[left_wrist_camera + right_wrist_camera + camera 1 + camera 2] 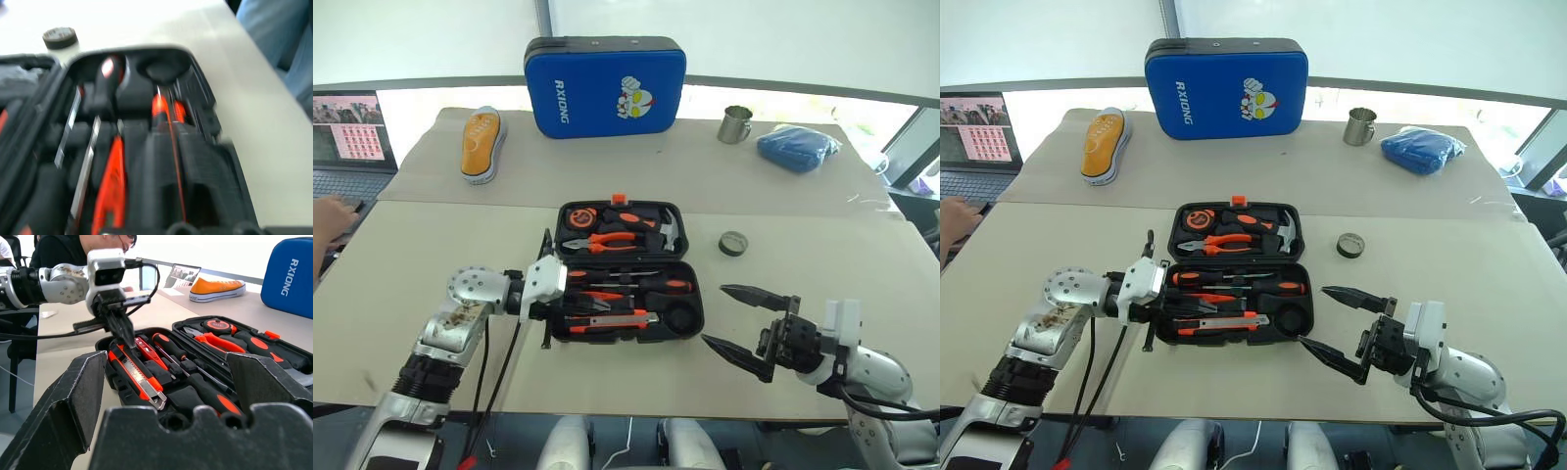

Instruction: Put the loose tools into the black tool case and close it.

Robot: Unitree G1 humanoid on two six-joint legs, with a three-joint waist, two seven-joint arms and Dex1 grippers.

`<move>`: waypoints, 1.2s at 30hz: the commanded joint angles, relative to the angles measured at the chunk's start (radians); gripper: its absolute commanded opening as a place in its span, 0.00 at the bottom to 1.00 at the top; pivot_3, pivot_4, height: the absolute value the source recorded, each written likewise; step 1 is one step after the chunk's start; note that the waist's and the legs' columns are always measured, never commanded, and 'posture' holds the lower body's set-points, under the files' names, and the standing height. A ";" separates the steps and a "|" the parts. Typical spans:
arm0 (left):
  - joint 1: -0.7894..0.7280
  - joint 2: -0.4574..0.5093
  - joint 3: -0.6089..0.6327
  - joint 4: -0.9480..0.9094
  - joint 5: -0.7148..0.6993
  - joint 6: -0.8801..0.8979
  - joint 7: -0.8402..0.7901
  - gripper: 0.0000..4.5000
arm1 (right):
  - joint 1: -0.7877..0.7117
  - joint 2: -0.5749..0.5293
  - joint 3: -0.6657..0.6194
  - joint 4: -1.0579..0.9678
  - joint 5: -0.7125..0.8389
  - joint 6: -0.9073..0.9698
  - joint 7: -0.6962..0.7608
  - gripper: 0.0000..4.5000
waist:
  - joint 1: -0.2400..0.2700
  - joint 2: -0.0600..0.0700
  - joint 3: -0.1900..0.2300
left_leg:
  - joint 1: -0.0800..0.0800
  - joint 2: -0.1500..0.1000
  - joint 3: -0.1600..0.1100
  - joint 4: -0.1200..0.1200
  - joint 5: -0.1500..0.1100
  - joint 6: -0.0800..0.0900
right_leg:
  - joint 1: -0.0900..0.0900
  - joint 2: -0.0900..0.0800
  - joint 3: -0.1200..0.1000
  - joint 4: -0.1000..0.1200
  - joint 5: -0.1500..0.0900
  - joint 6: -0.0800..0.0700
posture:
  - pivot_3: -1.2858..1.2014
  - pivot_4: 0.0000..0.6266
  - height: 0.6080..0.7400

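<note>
The black tool case (693,294) lies open in the middle of the table, lid half away from me. Its near half holds two long black-and-orange screwdrivers (641,284), a small red tool (146,350) and the orange-and-black utility knife (607,321). A small black tape roll (734,243) sits loose on the table right of the case. My left gripper (128,343) is shut, its tips down in the case's left end by the knife; I cannot tell whether it holds anything. My right gripper (712,313) stands open and empty just off the case's right edge.
At the back stand a blue RXIONG case (605,86), an orange shoe (482,144), a steel mug (735,124) and a blue cloth (797,147). A laptop (347,137) and a person's hand (328,220) are at the far left.
</note>
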 commanded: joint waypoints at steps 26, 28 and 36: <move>0.040 -0.045 -0.088 0.012 0.052 0.054 0.062 0.00 | 0.012 0.016 -0.014 -0.024 0.004 -0.014 -0.031 1.00 | -0.001 0.014 -0.012 | 0.012 0.000 0.002 -0.001 0.000 0.000 | 0.014 -0.001 -0.001 -0.003 0.000 0.001 | 0.52 0.24 1.00; 0.028 -0.024 -0.050 -0.001 0.022 0.048 0.044 0.11 | 0.032 0.001 -0.043 -0.025 0.013 -0.009 -0.028 1.00 | -0.003 0.014 -0.012 | 0.011 0.000 0.002 -0.001 0.000 0.000 | 0.014 0.000 -0.001 -0.003 0.000 0.001 | 0.52 0.24 1.00; 0.057 0.012 0.277 -0.113 -0.293 0.136 0.060 0.70 | 0.172 -0.009 -0.222 -0.013 0.038 -0.039 -0.041 1.00 | -0.009 0.012 -0.010 | 0.006 0.001 -0.003 -0.001 0.000 0.000 | 0.009 0.000 -0.002 -0.003 0.000 0.001 | 0.52 0.24 1.00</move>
